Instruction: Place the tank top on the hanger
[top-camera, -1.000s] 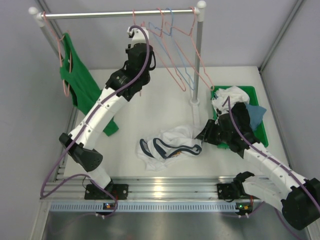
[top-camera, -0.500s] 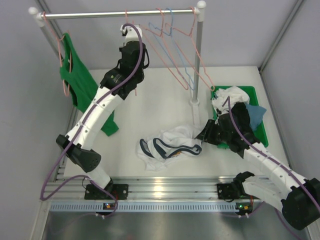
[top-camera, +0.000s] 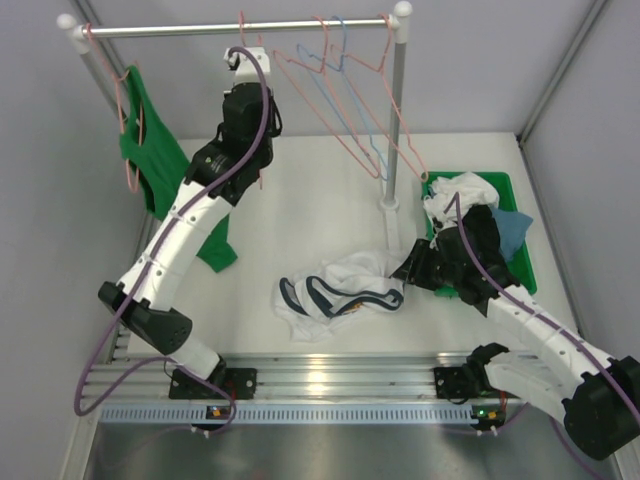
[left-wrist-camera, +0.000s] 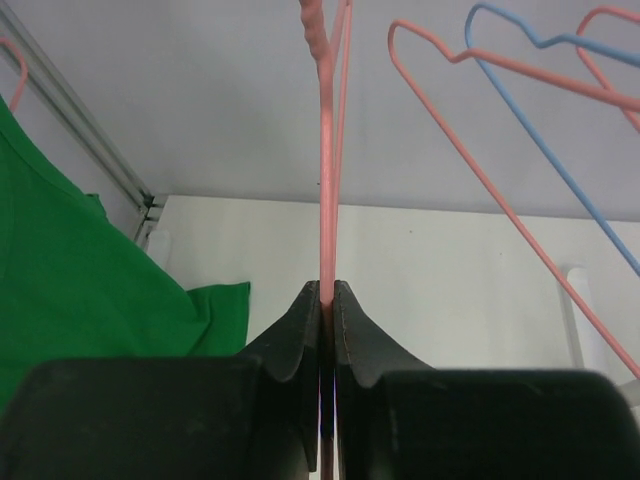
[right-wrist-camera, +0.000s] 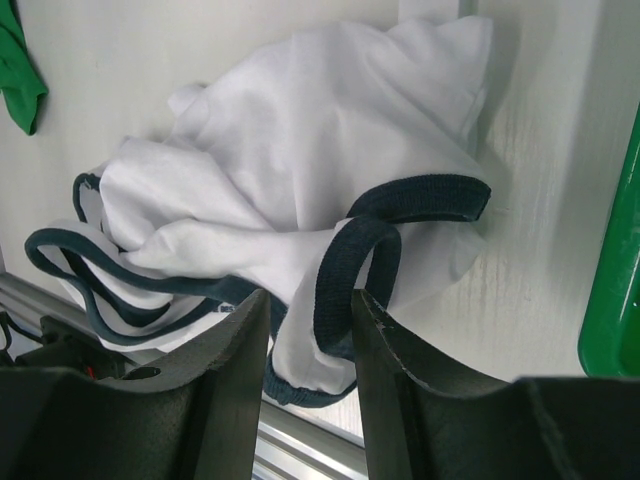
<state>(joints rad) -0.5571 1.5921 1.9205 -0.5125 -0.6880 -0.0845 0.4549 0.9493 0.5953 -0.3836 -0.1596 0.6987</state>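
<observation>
1. The left gripper (left-wrist-camera: 327, 300) is clamped on the hanger (left-wrist-camera: 325, 150). Its two dark fingers (left-wrist-camera: 295, 330) are pressed together with the salmon-pink wire pinched between them.
2. From that grip the wire rises straight up to the rail (top-camera: 180, 30). It is to the left of another pink hanger (left-wrist-camera: 450, 130) and the light blue hanger (left-wrist-camera: 540, 120).
3. The right gripper (right-wrist-camera: 310, 300) stands parted, and a navy-trimmed strap of the tank top (right-wrist-camera: 300, 130) lies in the gap between its fingers (right-wrist-camera: 400, 350).
4. The tank top lies crumpled on the white table (top-camera: 320, 190), between the two arms and near the green bin (top-camera: 523, 270).
5. A green tank top (top-camera: 150, 160) hangs at the rail's left end.
</observation>
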